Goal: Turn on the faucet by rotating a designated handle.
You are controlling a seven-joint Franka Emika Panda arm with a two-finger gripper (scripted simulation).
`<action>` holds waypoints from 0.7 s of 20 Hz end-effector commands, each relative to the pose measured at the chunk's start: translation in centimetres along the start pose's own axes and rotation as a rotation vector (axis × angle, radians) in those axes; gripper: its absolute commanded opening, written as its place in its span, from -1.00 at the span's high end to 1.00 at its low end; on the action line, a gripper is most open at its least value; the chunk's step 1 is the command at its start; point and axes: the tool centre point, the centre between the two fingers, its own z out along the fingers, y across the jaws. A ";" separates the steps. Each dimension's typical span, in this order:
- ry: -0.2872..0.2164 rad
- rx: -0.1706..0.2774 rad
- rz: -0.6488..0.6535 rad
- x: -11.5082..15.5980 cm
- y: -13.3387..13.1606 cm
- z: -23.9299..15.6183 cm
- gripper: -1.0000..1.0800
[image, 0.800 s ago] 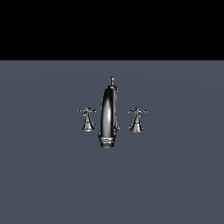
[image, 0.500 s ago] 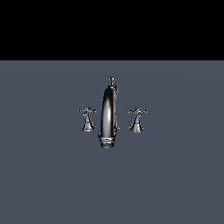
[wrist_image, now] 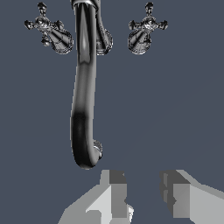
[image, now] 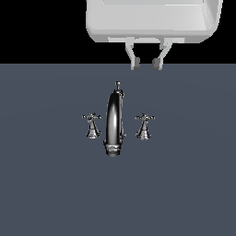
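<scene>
Gripper (image: 146, 66) hangs above and in front of the faucet (image: 114, 120), jaws apart, holding nothing; faucet sits mid-surface, 2 cross handles flanking spout; best to centre over 1 handle (image: 144, 126) before descending, avoiding the spout.

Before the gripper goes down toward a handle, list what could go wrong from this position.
1. The open gripper hangs apart from everything, lined up with the small cross-shaped chrome handle on the exterior view's right; a slightly off descent could strike the tall arched chrome spout.
2. The handles are small, with thin arms, so the fingers could slip off.
3. The matching handle on the exterior view's left looks identical, and nothing marks which is designated.
</scene>
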 end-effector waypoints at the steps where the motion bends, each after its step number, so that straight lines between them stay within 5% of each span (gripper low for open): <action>1: -0.028 -0.005 0.028 1.0 2.8 4.1 0.25; 3: -0.013 0.022 0.123 2.4 5.5 6.0 0.11; 5: 0.006 0.074 0.225 3.6 6.5 6.3 0.29; 6: 0.056 0.064 0.215 6.2 6.0 5.4 0.33; 7: 0.092 0.058 0.174 8.2 6.1 5.0 0.17; 8: 0.074 0.017 0.084 8.8 4.7 6.8 0.43; 10: 0.116 -0.010 0.014 11.2 3.0 6.2 0.41; 11: 0.105 0.008 0.112 11.4 2.7 8.0 0.42; 14: 0.149 0.038 0.301 13.6 9.4 9.0 0.39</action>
